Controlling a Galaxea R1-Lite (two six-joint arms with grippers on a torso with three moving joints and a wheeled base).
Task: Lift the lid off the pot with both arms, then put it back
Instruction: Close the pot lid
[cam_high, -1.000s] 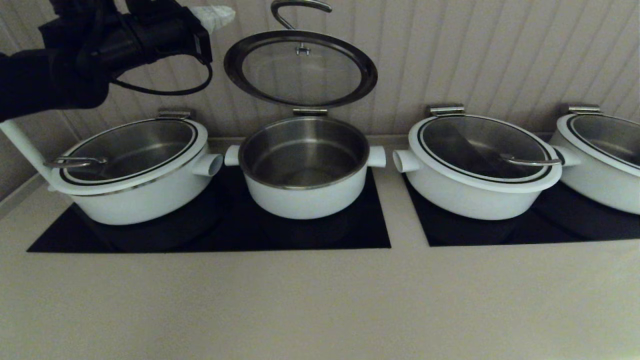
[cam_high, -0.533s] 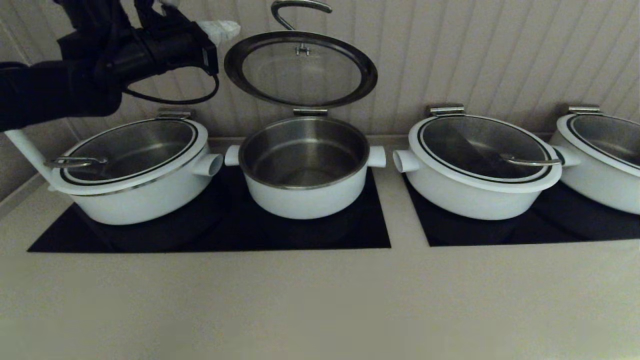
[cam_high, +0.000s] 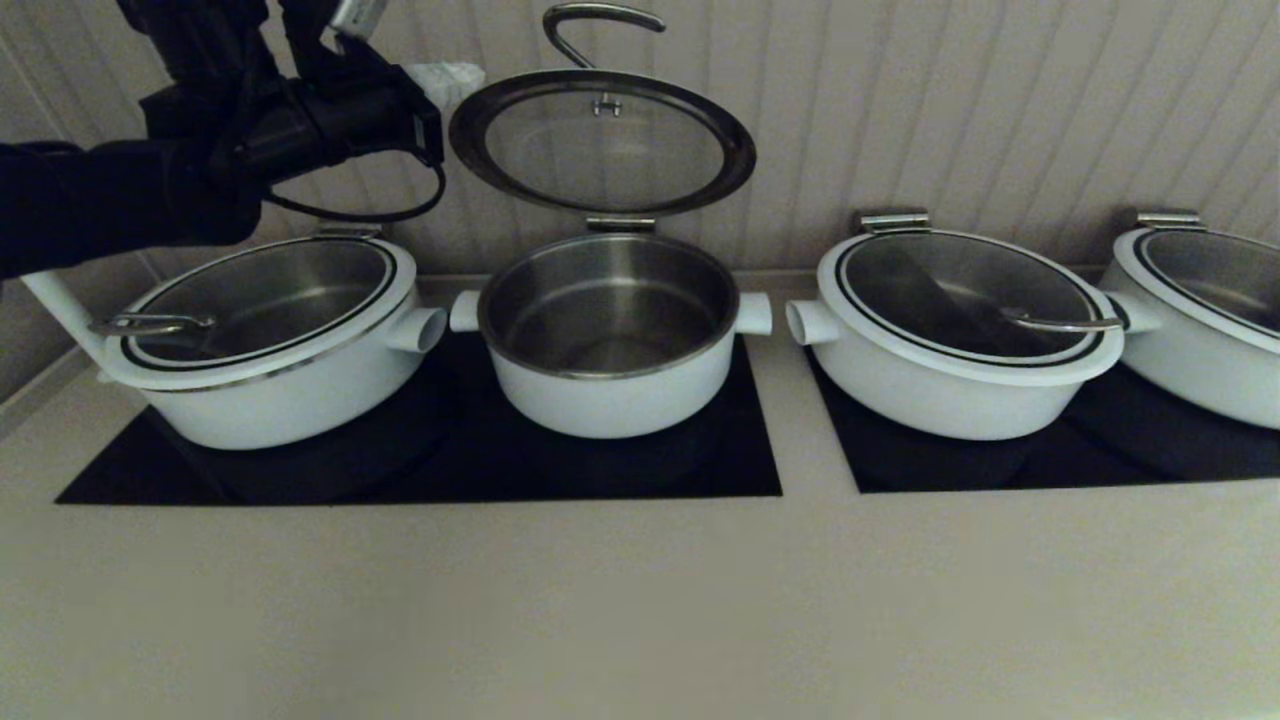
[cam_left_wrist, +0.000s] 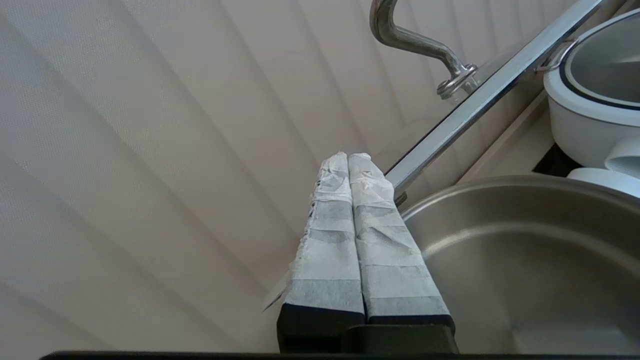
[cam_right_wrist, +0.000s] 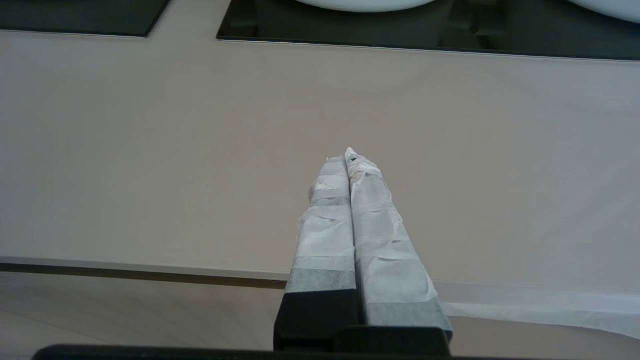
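We see a beige counter (cam_high: 640, 600) carrying two black cooktop panels (cam_high: 420, 470), with a ribbed wall (cam_high: 950, 100) behind it. Left of the counter's middle sits a wide white pot (cam_high: 270, 340), lid closed. Right of the middle stand two more wide lidded pots (cam_high: 960, 330), the farthest (cam_high: 1200, 310) cut off at the edge.

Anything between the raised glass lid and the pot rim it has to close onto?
Nothing visible. The round glass lid with steel bar handle stands tipped up behind the white steel-lined pot, whose inside looks empty. The left tool, shut, sits beside the lid's edge, outside the closing path.
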